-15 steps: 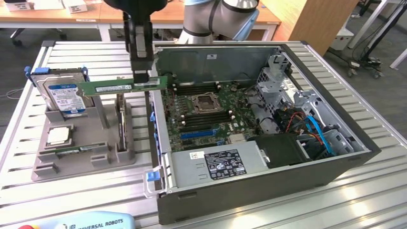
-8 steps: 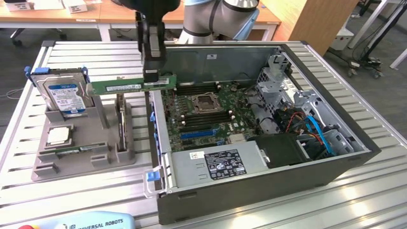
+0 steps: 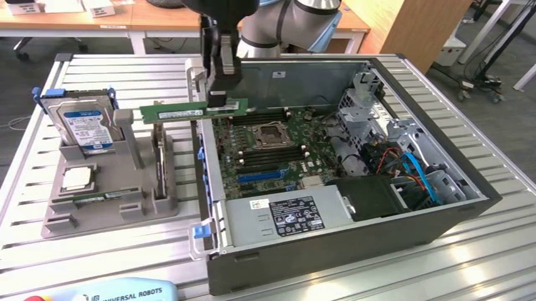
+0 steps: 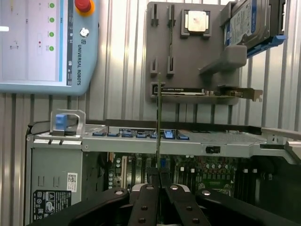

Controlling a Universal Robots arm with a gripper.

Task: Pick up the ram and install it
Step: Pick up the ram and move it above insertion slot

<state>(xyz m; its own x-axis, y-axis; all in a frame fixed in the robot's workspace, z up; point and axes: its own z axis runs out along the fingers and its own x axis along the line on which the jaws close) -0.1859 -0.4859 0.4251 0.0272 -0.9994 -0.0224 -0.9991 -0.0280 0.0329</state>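
Observation:
My gripper (image 3: 219,103) is shut on the ram (image 3: 191,111), a slim green stick held level and on edge. Most of its length reaches toward the exterior view's left. It hangs in the air over the left wall of the open computer case (image 3: 435,219), between the grey parts holder (image 3: 109,213) and the motherboard (image 3: 277,150). In the wrist view the ram (image 4: 159,117) appears edge-on as a thin line running out from between my fingers (image 4: 149,188), above the case rim. A second green stick (image 3: 94,198) lies in the holder.
The holder also carries a blue-labelled hard drive (image 3: 84,125), a silver processor (image 3: 77,179) and an upright card (image 4: 207,92). A teach pendant (image 4: 42,42) lies on the slatted table by the case. Inside the case are the power supply (image 3: 289,216) and drive cage (image 3: 368,94).

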